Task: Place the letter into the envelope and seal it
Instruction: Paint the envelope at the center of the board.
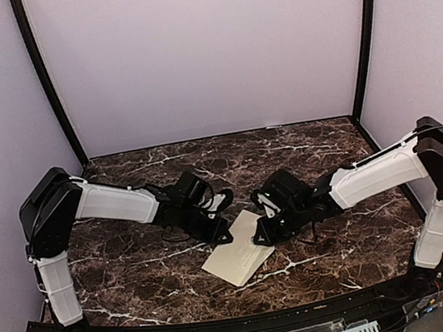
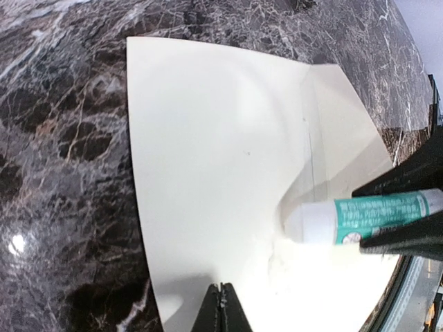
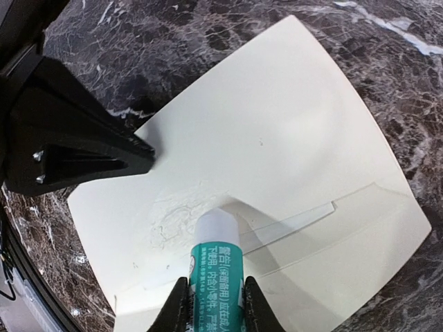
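The cream envelope [image 1: 240,257] lies flat on the marble table, between the two arms. It fills the left wrist view [image 2: 221,152] and the right wrist view [image 3: 291,131]. My right gripper [image 3: 216,301] is shut on a teal-and-white glue stick [image 3: 216,266], whose white tip touches the envelope beside a rough glue smear [image 3: 169,218]. The glue stick also shows in the left wrist view [image 2: 360,218]. My left gripper [image 2: 221,297] is shut, its tip resting on the envelope's edge [image 3: 142,149]. The letter is out of view.
The dark marble table [image 1: 136,264] surrounds the envelope. Pale walls and black corner posts [image 1: 48,84] enclose the back and sides. The two grippers [image 1: 222,233] [image 1: 264,235] are close together over the envelope's middle.
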`<state>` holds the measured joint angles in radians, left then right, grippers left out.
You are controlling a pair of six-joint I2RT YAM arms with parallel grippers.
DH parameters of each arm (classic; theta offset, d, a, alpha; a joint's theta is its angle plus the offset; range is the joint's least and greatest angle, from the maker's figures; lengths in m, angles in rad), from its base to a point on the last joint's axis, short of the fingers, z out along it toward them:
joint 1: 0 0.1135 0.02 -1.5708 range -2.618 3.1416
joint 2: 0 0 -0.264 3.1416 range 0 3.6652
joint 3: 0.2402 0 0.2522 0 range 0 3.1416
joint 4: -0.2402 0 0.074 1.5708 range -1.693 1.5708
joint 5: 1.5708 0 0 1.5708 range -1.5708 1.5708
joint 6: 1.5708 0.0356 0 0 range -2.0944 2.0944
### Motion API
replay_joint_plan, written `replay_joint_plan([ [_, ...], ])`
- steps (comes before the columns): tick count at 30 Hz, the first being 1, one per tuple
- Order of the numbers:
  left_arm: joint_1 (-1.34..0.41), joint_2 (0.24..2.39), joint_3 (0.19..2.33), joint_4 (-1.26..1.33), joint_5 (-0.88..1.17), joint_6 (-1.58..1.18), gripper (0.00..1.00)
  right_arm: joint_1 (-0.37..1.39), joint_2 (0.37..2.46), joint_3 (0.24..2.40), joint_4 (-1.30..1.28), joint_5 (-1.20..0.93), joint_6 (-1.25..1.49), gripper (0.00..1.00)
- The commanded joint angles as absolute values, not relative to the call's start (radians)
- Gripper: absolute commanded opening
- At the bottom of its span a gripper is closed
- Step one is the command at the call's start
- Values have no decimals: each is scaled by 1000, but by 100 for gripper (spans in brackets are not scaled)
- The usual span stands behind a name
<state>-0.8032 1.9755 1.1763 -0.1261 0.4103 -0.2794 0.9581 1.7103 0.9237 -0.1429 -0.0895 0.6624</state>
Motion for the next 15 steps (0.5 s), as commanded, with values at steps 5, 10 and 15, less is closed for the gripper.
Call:
replay_joint_plan([
  [5, -805, 1805, 1118, -127, 374, -352, 8, 931, 1648, 922, -189, -91, 571, 5],
  [10, -805, 1776, 1098, -118, 351, -391, 28, 929, 1607, 928, -182, -125, 549, 6],
  [15, -804, 1788, 1068, -81, 326, -417, 46, 929, 1621, 924, -163, -132, 557, 6],
])
